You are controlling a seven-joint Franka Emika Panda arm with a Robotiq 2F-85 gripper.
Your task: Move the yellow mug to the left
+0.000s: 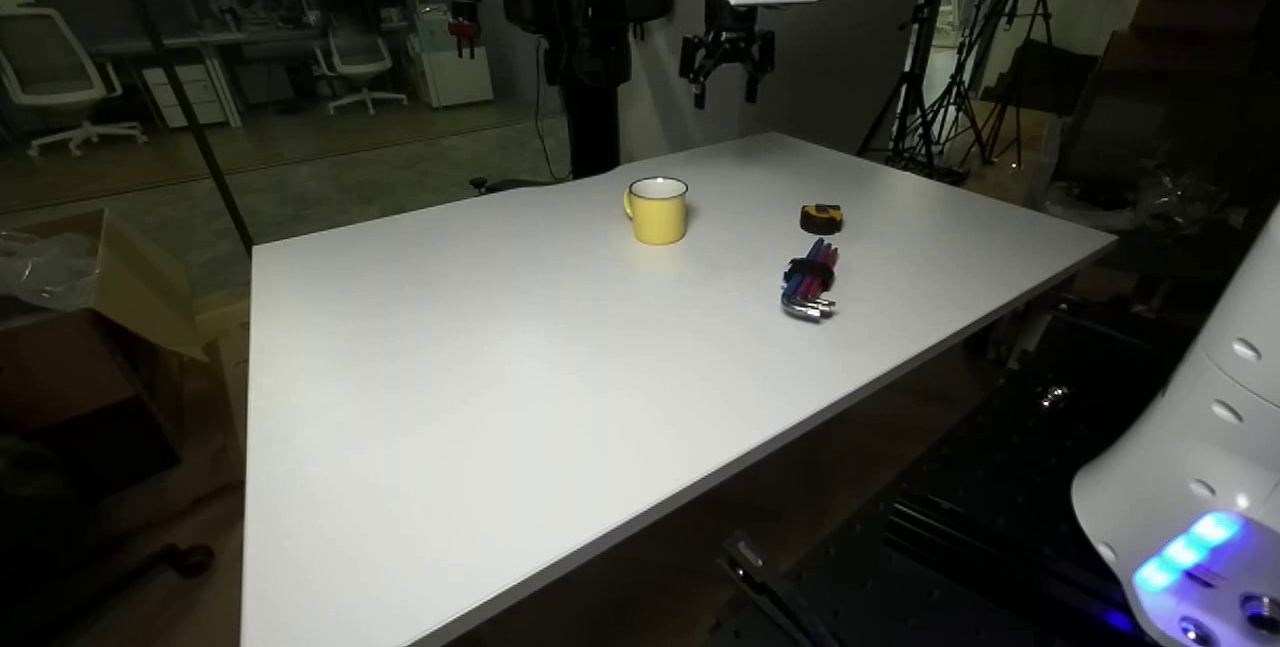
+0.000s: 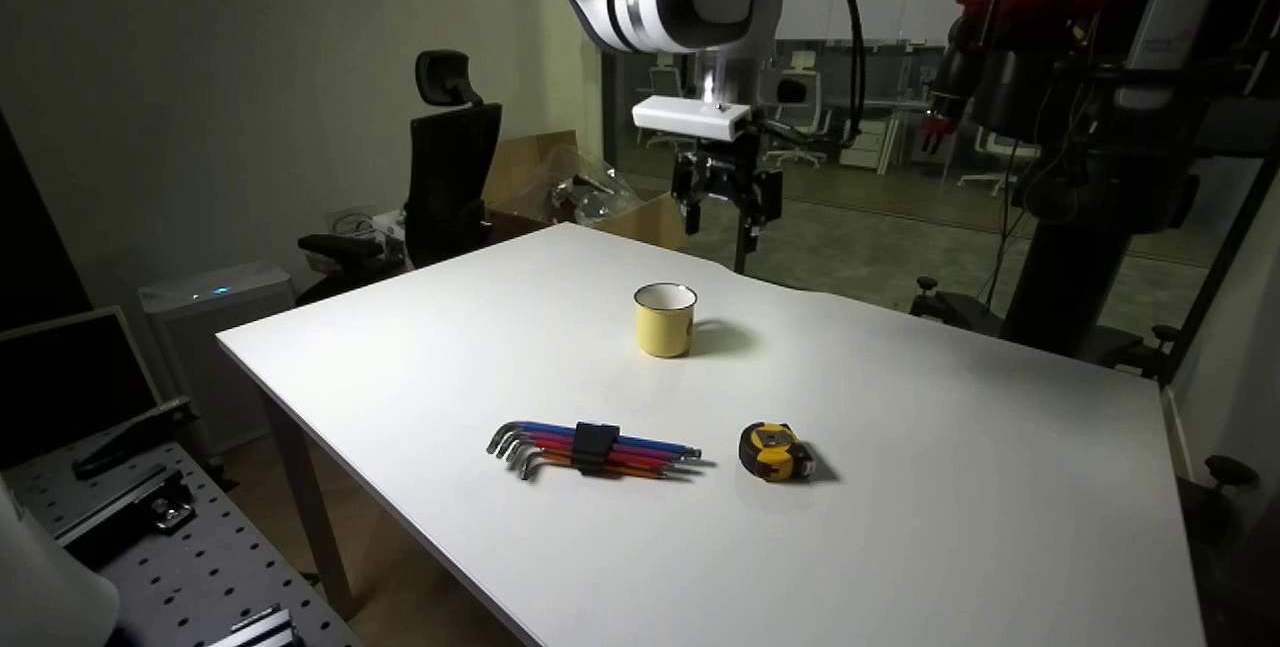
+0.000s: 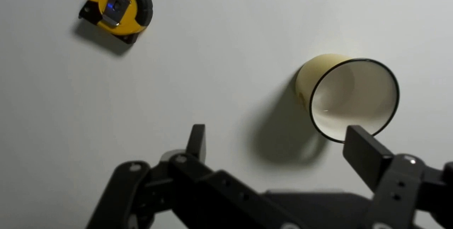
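The yellow mug [image 1: 658, 220] stands upright on the white table [image 1: 450, 407], with a pale inside and a dark rim. It also stands upright in an exterior view [image 2: 664, 330] and shows at the right in the wrist view [image 3: 318, 71]. Its handle is seen in an exterior view and hidden in the wrist view. My gripper [image 1: 726, 97] is open and empty, well above the table. It hangs above the mug's level in both exterior views [image 2: 722, 230]. In the wrist view, the right finger of the gripper [image 3: 274, 130] overlaps the mug's near rim without visible contact.
A yellow and black tape measure [image 2: 773, 452] and a folded set of colored hex keys [image 2: 600, 449] lie on the table near the mug. The tape measure is also at the top left of the wrist view [image 3: 118, 7]. A dark robot [image 1: 590, 37] stands beyond the table.
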